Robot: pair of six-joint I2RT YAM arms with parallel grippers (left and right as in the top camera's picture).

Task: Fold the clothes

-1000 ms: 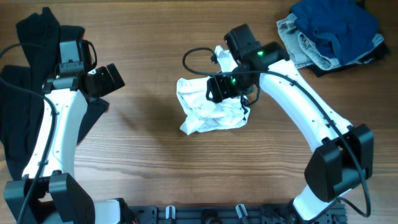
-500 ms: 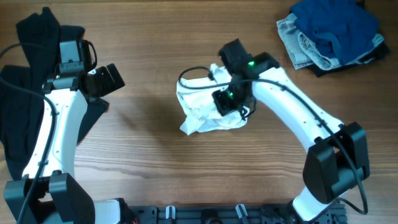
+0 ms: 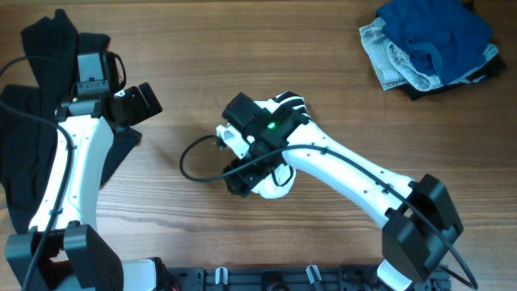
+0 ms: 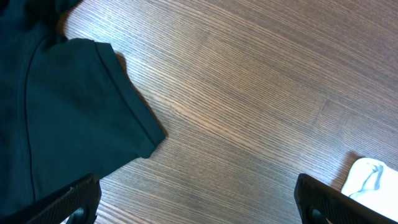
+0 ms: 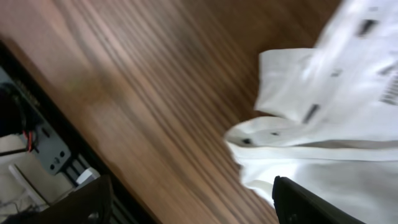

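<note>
Right hand (image 3: 241, 178) now farther left, clothes (image 3: 277, 187) half-hidden

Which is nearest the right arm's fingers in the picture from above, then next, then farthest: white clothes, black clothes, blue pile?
1. White clothes, right underneath, mid-table.
2. Black clothes, at the left edge.
3. Blue pile, top-right corner.

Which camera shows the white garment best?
Right wrist: the white garment fills its right half close up, folds and black marks visible. Overhead, the right arm covers most of it. Left wrist catches only a corner at the lower right edge.
</note>
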